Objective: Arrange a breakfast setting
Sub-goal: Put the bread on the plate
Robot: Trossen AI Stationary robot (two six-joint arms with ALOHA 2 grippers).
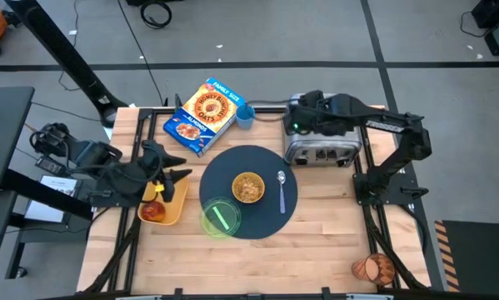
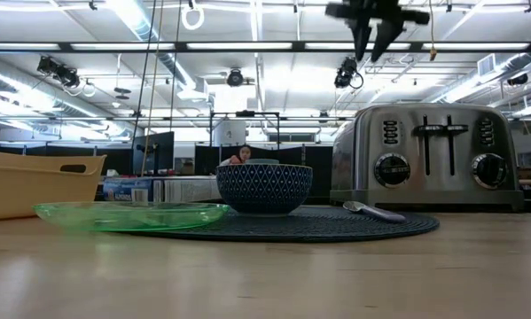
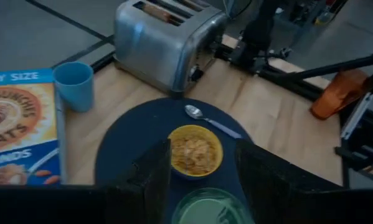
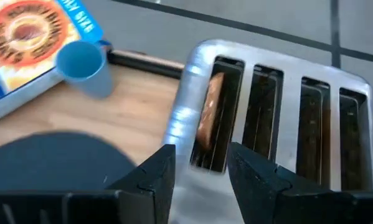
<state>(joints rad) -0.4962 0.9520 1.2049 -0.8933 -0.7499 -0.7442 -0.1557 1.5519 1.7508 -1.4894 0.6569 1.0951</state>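
the right claw (image 4: 198, 163) hangs over the toaster (image 1: 322, 143) at the back of the desk (image 1: 332, 233), its fingers apart just above the end slot, where a toast slice (image 4: 210, 118) stands; it grips nothing. the left claw (image 1: 176, 172) hovers released over the yellow tray (image 1: 172, 210) at the left, which holds the apple (image 1: 153, 212). the round mat (image 1: 232, 171) carries the cereal bowl (image 1: 248, 187) in the middle, the spoon (image 1: 282, 185) just beside it and the green plate (image 1: 220, 218) on its near edge. the orange-brown cup (image 1: 374, 268) lies at the near right corner. a cereal box (image 1: 201, 117) and a blue cup (image 1: 245, 115) sit at the back.
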